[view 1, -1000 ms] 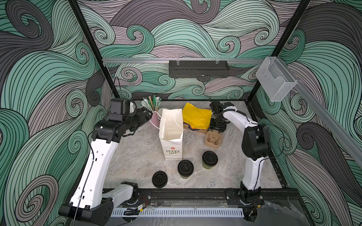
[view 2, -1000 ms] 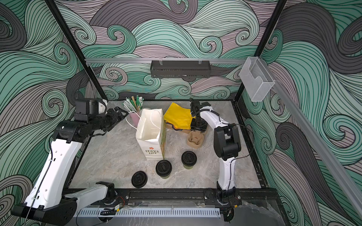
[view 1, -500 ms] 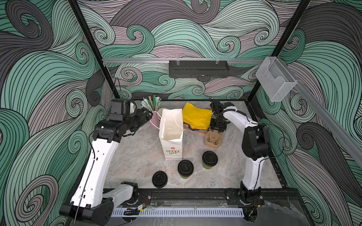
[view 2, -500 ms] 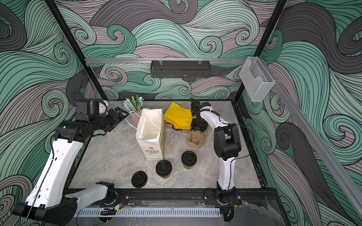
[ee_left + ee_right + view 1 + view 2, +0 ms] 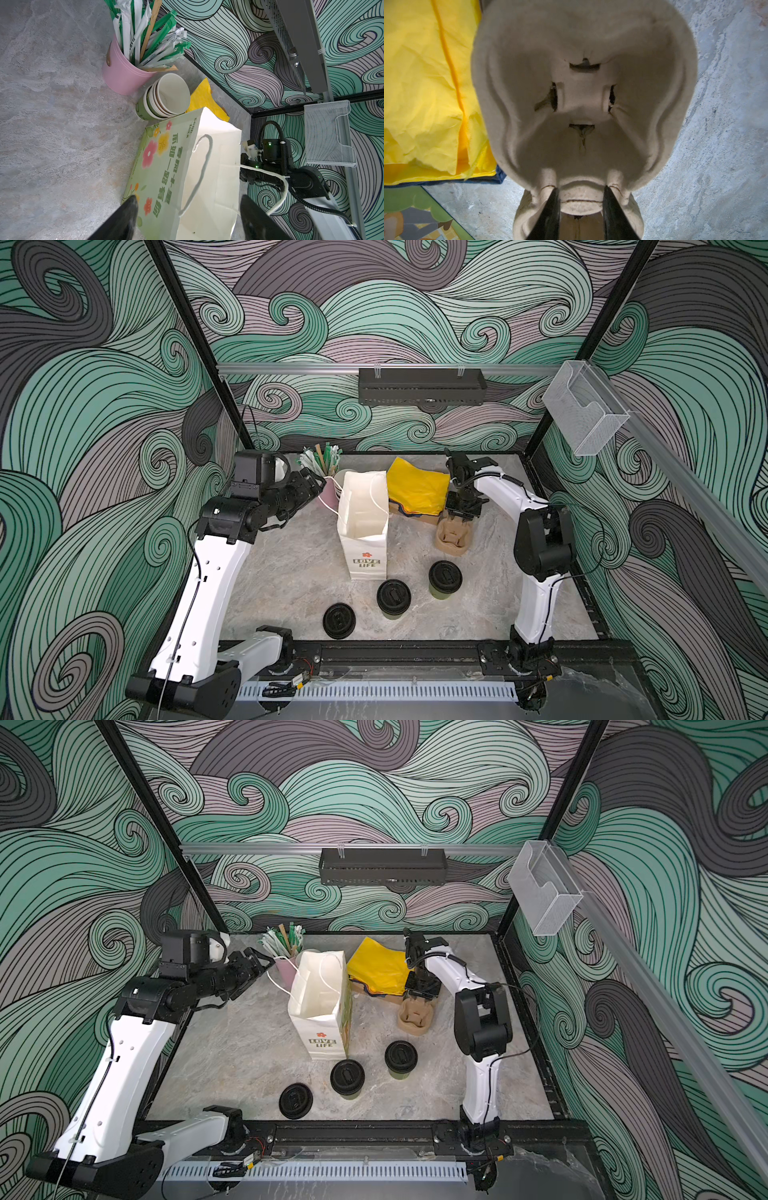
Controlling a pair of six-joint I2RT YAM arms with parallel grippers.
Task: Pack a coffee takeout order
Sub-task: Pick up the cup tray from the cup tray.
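At the back, right jaws narrow astride pulp carrier (image 5: 583,41), grip unclear, left jaws wide by bag (image 5: 218,162)

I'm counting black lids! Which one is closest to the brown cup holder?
The rightmost lidded cup, just in front of the cup holder; the middle lid and the left lid sit farther off.

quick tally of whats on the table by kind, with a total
black lids: 3
stack of unlidded green cups: 1
pile of yellow cloth: 1
white paper bag: 1
pink cup of straws: 1
brown pulp cup carrier: 1
total: 8
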